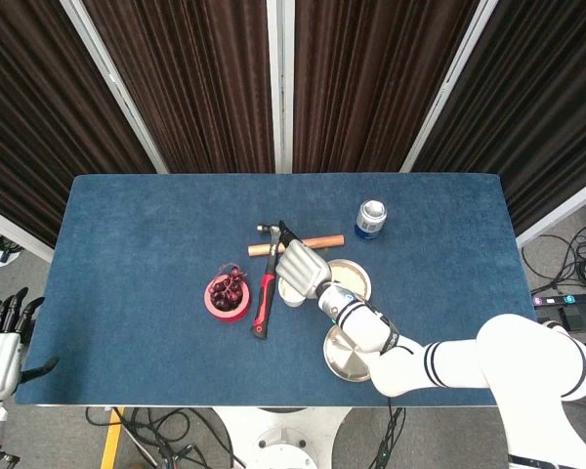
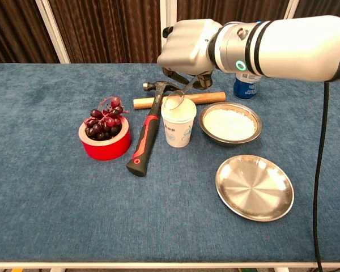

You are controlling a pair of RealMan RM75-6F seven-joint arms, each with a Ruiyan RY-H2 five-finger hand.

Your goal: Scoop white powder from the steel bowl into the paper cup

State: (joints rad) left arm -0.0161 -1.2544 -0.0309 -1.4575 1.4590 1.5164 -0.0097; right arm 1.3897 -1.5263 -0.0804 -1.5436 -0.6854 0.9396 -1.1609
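Note:
The paper cup (image 2: pixel 178 126) stands just left of the steel bowl (image 2: pixel 229 124), which holds white powder. My right hand (image 2: pixel 190 46) hovers above the cup and grips a metal spoon (image 2: pixel 175 100). The spoon's bowl tilts down over the cup's mouth. In the head view the right hand (image 1: pixel 301 265) covers most of the cup (image 1: pixel 289 294), and the steel bowl (image 1: pixel 350 277) shows just to its right. My left hand (image 1: pixel 0 342) hangs beyond the table's left edge, fingers apart and empty.
A red-handled hammer (image 2: pixel 145 136) lies left of the cup, across a wooden stick (image 2: pixel 205 98). Grapes (image 2: pixel 103 120) sit on a red tape roll (image 2: pixel 105 146) further left. A steel plate (image 2: pixel 254 187) lies in front of the bowl. A blue can (image 2: pixel 245 88) stands behind it.

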